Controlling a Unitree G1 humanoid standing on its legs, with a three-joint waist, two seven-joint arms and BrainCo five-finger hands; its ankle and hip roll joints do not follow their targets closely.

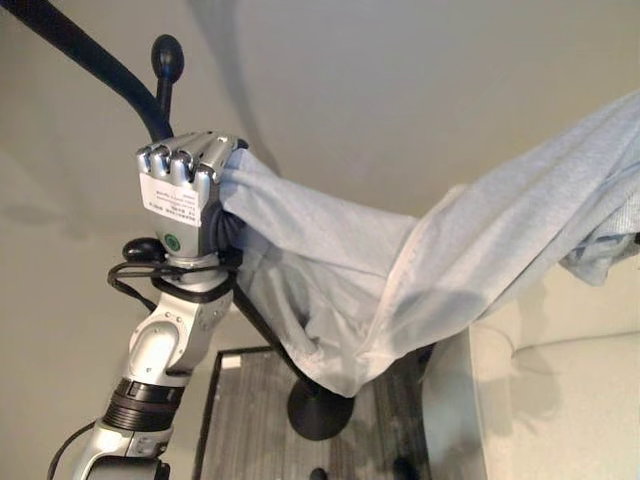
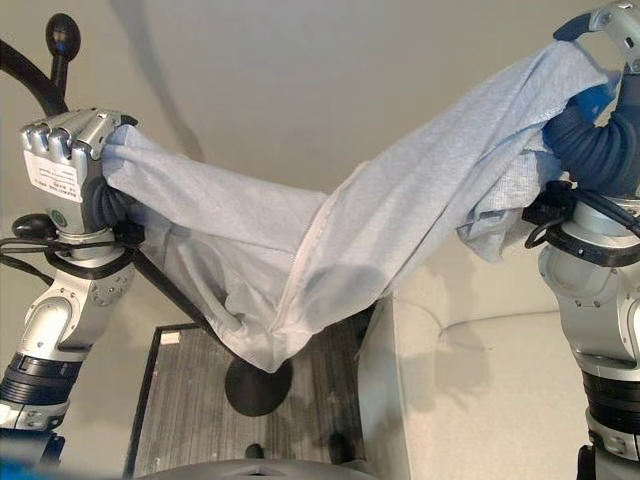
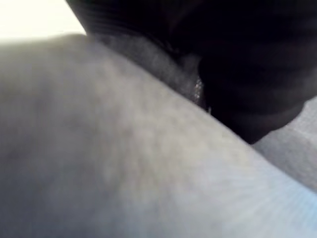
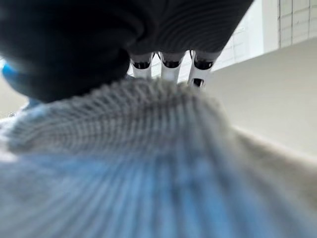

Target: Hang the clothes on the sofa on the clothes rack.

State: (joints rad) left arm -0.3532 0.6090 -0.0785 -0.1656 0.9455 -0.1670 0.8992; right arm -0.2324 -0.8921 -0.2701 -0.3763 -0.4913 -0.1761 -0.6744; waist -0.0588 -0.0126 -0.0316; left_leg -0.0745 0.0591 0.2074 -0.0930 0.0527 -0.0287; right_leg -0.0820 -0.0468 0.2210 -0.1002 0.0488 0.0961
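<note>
Beige wall behind; grey garment [image 2: 330,260] stretched between left hand [image 1: 185,180] and right hand [image 2: 600,130], fingers clenched on cloth; snagging on rack hook [image 1: 165,60] risked

A pale blue-grey garment [image 2: 330,250] hangs stretched and sagging in front of the black clothes rack [image 1: 160,75].

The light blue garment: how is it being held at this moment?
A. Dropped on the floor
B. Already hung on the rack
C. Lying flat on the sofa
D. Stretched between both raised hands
D: the left hand and right hand hold the light blue garment up, sagging between them.
</note>
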